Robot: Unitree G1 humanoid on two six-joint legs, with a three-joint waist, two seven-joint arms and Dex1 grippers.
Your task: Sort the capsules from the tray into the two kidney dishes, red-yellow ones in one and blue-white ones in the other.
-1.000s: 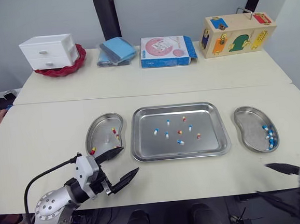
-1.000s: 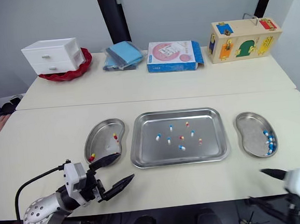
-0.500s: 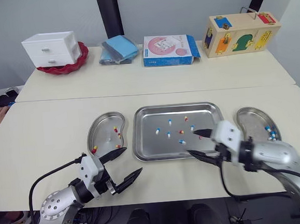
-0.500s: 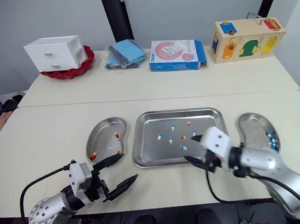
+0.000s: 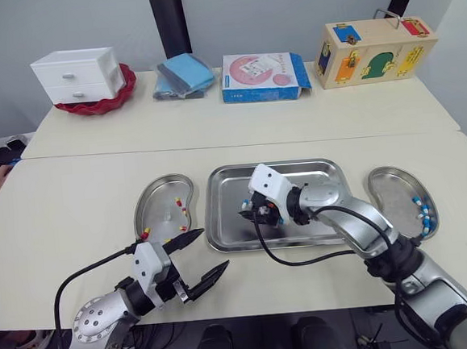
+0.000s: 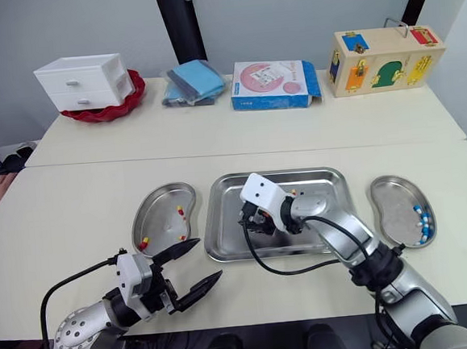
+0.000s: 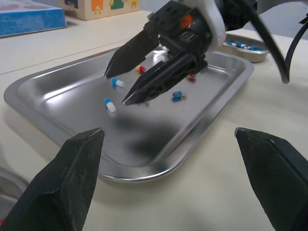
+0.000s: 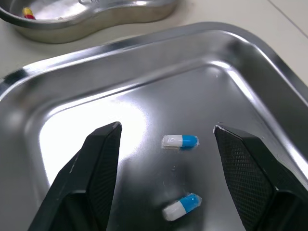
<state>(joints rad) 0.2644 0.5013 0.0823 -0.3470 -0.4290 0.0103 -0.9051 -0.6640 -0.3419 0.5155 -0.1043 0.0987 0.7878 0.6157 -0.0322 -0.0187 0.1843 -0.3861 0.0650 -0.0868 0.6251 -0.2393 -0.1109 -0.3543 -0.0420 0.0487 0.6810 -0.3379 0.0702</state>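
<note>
Jaws of right gripper (image 5: 250, 213) open astride blue-white capsule (image 8: 179, 141) in tray (image 5: 269, 166), poised to pinch; left gripper (image 5: 212, 249) jaws open too, parked at desk edge, out of way.

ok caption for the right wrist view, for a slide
Open right hand poised above two blue-white capsules in the steel tray.

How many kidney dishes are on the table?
2. The left kidney dish lies left of the tray, holding red-yellow capsules; the right kidney dish lies right of it, holding blue-white capsules. None looks hidden.
</note>
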